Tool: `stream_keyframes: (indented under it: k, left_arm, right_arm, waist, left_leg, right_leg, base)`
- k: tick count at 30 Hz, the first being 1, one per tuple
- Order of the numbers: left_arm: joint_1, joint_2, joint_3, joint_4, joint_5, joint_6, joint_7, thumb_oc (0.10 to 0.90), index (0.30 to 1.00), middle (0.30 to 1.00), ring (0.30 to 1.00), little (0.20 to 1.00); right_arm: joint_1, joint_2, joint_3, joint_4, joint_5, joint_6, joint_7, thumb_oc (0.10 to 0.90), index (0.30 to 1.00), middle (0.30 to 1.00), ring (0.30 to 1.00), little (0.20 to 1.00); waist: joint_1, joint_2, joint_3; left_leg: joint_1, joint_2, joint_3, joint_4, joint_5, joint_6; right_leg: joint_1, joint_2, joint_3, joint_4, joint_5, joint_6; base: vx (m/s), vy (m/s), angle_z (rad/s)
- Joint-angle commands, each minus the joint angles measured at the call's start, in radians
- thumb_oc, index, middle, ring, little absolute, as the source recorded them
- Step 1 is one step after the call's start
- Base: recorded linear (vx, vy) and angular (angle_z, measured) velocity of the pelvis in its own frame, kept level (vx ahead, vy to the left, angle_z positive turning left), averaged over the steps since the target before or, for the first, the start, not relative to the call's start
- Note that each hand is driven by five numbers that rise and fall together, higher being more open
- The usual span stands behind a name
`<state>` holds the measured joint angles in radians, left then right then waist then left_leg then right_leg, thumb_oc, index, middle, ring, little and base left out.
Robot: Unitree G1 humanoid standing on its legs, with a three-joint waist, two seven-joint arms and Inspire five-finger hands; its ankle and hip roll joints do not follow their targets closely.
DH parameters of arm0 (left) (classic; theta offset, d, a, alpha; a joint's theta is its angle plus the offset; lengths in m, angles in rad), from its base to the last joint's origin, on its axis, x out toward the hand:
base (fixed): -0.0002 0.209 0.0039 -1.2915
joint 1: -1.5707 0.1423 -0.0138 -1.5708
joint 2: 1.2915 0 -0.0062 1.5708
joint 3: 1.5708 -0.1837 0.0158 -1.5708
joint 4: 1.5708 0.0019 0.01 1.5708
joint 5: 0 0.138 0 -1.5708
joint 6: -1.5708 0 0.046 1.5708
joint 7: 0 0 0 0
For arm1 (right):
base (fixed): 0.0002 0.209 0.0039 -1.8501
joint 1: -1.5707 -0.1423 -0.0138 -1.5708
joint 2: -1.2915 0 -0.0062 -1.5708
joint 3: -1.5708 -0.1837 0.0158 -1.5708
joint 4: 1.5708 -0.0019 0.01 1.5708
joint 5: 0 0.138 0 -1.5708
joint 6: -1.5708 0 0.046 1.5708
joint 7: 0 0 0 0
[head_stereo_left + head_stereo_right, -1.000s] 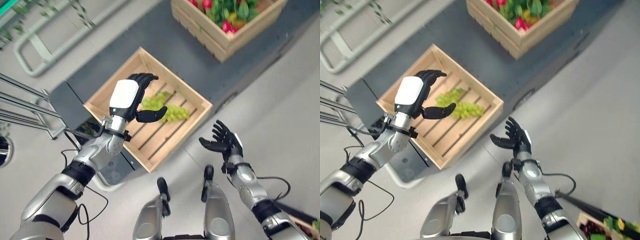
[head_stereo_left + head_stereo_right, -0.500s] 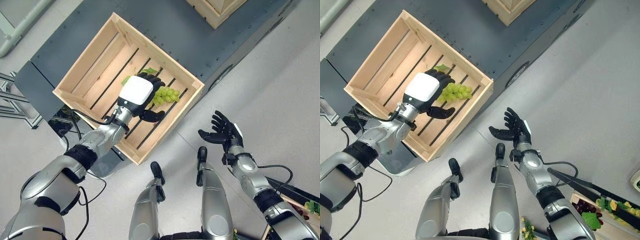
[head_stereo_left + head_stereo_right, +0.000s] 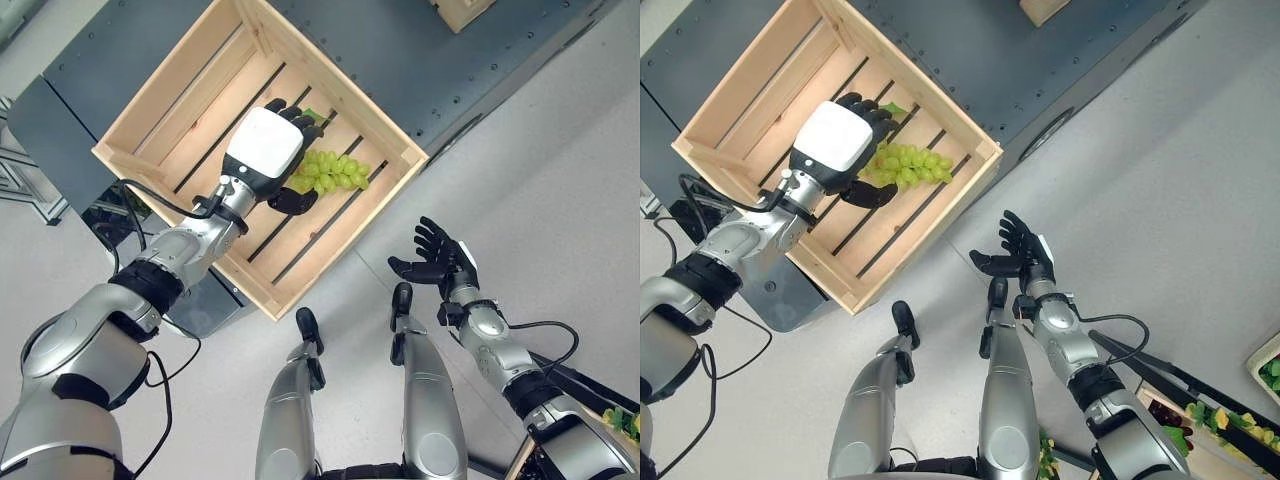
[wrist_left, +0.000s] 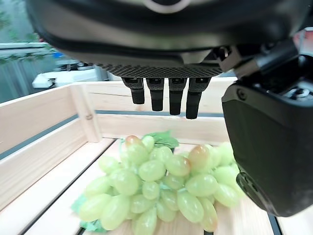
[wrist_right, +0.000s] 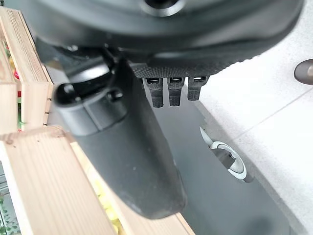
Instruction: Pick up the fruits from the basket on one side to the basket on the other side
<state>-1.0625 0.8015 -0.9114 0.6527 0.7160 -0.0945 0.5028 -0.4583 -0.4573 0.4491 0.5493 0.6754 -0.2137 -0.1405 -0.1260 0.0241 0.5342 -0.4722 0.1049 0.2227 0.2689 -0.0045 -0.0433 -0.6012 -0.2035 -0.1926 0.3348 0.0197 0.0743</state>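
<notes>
A bunch of green grapes (image 3: pixel 338 171) lies on the slats of a wooden crate (image 3: pixel 160 120). My left hand (image 3: pixel 265 148) hovers low over the bunch's near end, white back cover up and open. Its fingers (image 4: pixel 166 97) reach straight past the grapes (image 4: pixel 161 188) and its thumb (image 4: pixel 269 147) stands beside them; I cannot tell whether either touches the bunch. My right hand (image 3: pixel 1020 255) hangs open above the floor, to the right of the crate, holding nothing.
The crate stands on a dark grey platform (image 3: pixel 400 50), and the corner of another wooden crate (image 3: pixel 462 10) shows at the top edge. A box of mixed fruit (image 3: pixel 1215 425) sits on the floor at the lower right. A metal frame (image 3: pixel 20 175) stands at the left.
The camera has shifted. My left hand has come down from above the crate to just over the grapes. My right hand has kept its open pose.
</notes>
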Motion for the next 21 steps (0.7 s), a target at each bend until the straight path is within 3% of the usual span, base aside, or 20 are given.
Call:
stream_keyframes:
  k: [1,7,13,21]
  left_arm:
    - [-0.102,0.077,0.040,-0.006,0.035,-0.006,0.010,0.800,0.900,0.900,0.900,0.900]
    - [-0.117,0.066,0.007,0.019,0.052,-0.040,-0.005,0.800,0.900,0.900,0.900,0.900]
    - [-0.131,0.048,-0.029,0.037,0.080,-0.062,-0.107,0.800,0.900,0.900,0.900,0.900]
    - [-0.146,0.032,-0.046,0.104,0.096,0.030,-0.096,0.800,0.900,0.900,0.900,0.900]
  right_arm:
    - [-0.044,0.018,-0.003,-0.073,0.004,-0.061,-0.048,0.800,0.900,0.900,0.900,0.900]
    - [-0.059,0.030,0.015,-0.071,0.009,-0.057,-0.067,0.800,0.900,0.900,0.900,0.900]
    - [-0.072,0.023,0.015,-0.067,0.028,-0.068,-0.073,0.800,0.900,0.900,0.900,0.900]
    - [-0.085,0.012,0.015,-0.080,0.052,-0.083,-0.077,0.800,0.900,0.900,0.900,0.900]
  waist:
    - [0.007,-0.053,-0.014]
    - [0.006,-0.064,-0.014]
    - [0.000,-0.074,-0.014]
    - [-0.008,-0.084,-0.014]
  left_leg:
    - [-0.071,-0.006,0.041,0.145,-0.099,-0.005]
    - [-0.099,-0.005,0.043,0.152,-0.102,-0.006]
    - [-0.139,-0.003,0.042,0.173,-0.105,-0.009]
    - [-0.193,0.006,0.046,0.192,-0.103,-0.013]
  right_leg:
    - [0.043,0.054,0.011,0.034,-0.093,-0.003]
    - [0.019,0.058,0.016,0.022,-0.081,0.001]
    - [-0.013,0.060,0.021,0.020,-0.073,0.003]
    - [-0.062,0.063,0.032,0.020,-0.063,0.004]
  base:
    - [0.00,0.000,0.00]
    - [0.00,0.000,0.00]
    - [0.00,0.000,0.00]
    - [0.01,-0.002,-0.02]
